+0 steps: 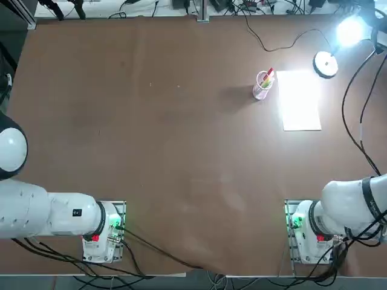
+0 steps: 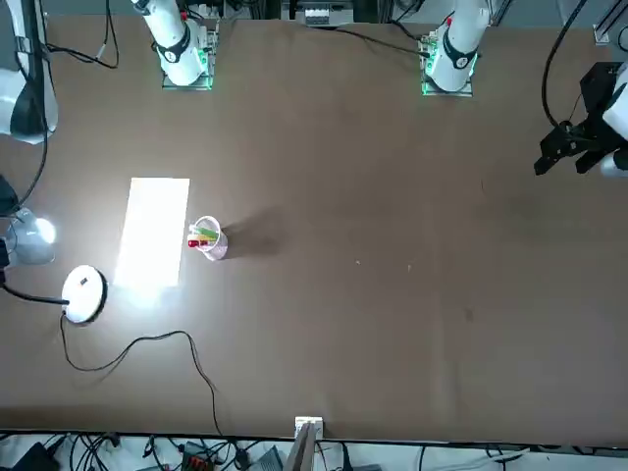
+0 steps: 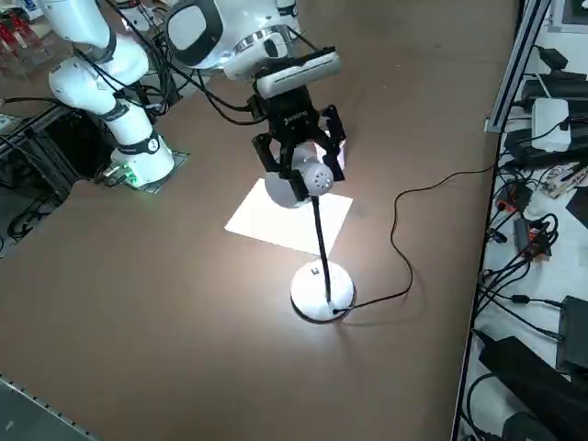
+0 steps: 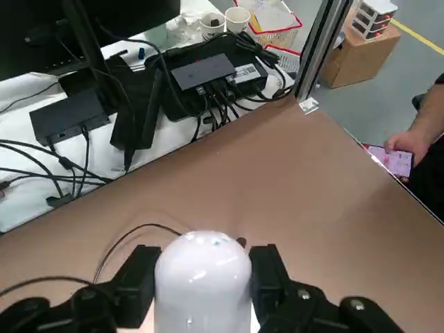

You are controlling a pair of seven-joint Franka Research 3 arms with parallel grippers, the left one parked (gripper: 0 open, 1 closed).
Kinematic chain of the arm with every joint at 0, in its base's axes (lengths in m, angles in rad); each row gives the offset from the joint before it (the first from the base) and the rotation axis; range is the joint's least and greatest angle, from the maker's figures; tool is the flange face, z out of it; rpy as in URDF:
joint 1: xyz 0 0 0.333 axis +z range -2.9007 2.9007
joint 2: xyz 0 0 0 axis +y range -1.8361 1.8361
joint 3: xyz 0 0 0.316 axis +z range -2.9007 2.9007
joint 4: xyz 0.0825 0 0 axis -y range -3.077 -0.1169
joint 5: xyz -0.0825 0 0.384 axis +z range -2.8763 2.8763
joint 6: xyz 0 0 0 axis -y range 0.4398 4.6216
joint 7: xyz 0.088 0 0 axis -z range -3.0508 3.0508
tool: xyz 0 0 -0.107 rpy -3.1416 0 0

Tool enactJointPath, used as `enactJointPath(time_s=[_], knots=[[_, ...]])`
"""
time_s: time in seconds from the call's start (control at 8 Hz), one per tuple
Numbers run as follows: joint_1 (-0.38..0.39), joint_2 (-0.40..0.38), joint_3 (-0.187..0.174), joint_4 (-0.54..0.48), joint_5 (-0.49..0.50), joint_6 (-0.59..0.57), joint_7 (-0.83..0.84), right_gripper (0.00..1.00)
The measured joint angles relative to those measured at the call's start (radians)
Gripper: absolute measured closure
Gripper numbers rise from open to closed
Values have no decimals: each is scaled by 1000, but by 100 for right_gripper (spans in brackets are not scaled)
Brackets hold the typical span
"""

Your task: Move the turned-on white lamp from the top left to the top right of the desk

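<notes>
beyond the brown table [image 1: 151, 151], cables and dark boxes lie on a white surface [image 1: 145, 8]; with twelve o'clock at the table's far edge, and reading left to right, the thin black cord [image 1: 264, 48] comes in near one o'clock and loops slackly toward the lamp [image 1: 325, 64]; it looks soft and light, but could tug on the base or catch as the lamp travels; next, between one and two o'clock, stands the clear pen cup [image 1: 263, 85], light enough to topple if the cord sweeps it; just beside it, at two o'clock, lies the white paper [image 1: 300, 106], flat and easily dragged; the lamp is at two o'clock too, farther out, its round base over the table, though whether it bears weight i cannot tell; the right claw [image 4: 207, 253] is closed on the glowing head [image 4: 202, 288], one finger to each side; that head looks smooth, rounded and rather slippery, its shell likely hard but breakable, so a firm, modest squeeze would suit; the slim neck [image 3: 321, 241] may flex and let the heavier-looking base swing; taking hold lower, close above the base, would probably steady it better.
</notes>
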Motion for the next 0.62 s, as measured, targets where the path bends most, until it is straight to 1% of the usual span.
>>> enactJointPath(time_s=[0.62], knots=[[17, -9, 4, -17, -5, 0, -1, 27]])
